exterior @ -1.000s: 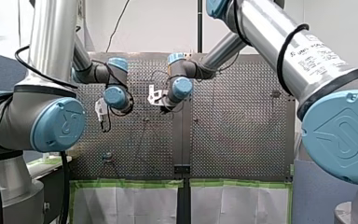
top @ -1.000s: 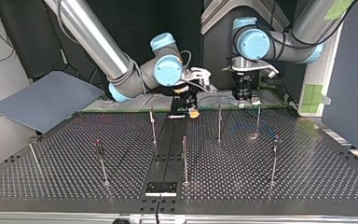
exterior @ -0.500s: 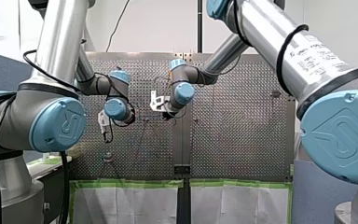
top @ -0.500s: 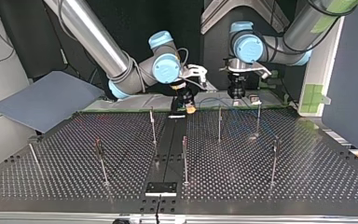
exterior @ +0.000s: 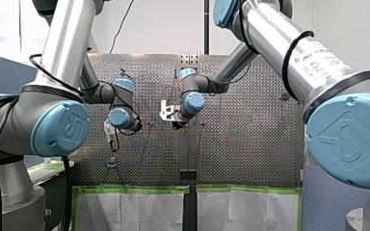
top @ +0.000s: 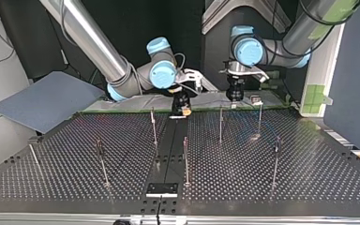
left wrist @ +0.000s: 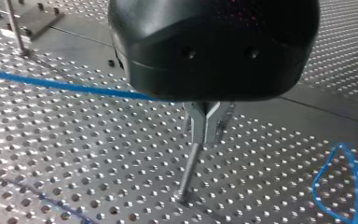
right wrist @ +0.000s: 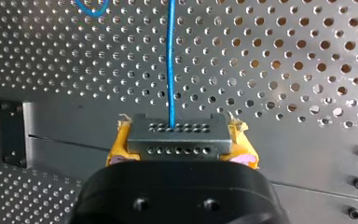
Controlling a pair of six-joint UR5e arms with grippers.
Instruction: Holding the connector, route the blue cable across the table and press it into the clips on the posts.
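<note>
In the right wrist view my right gripper's yellow pads [right wrist: 242, 142] are shut on the grey connector [right wrist: 176, 139]. The blue cable [right wrist: 170, 60] runs straight ahead from it over the table. In the top view my right gripper [top: 183, 110] hangs at the far edge, near the middle. My left gripper [top: 235, 97] hangs to its right. In the left wrist view its metal fingers [left wrist: 204, 135] are shut above a thin post [left wrist: 189, 170]. The blue cable [left wrist: 65, 86] comes in raised off the table and ends under the gripper body, which hides the pinch point.
Several thin posts stand on the perforated table [top: 309, 178], among them one at mid-left [top: 153, 126], one at mid-right [top: 221, 124] and one nearer the front [top: 185, 159]. A slack cable loop [left wrist: 338, 182] lies on the plate beside my left gripper. A grey sheet [top: 47, 101] lies off the table's corner.
In the top view both grippers have drifted left. In the front view both have come lower in the picture, and the right one has moved to the right.
</note>
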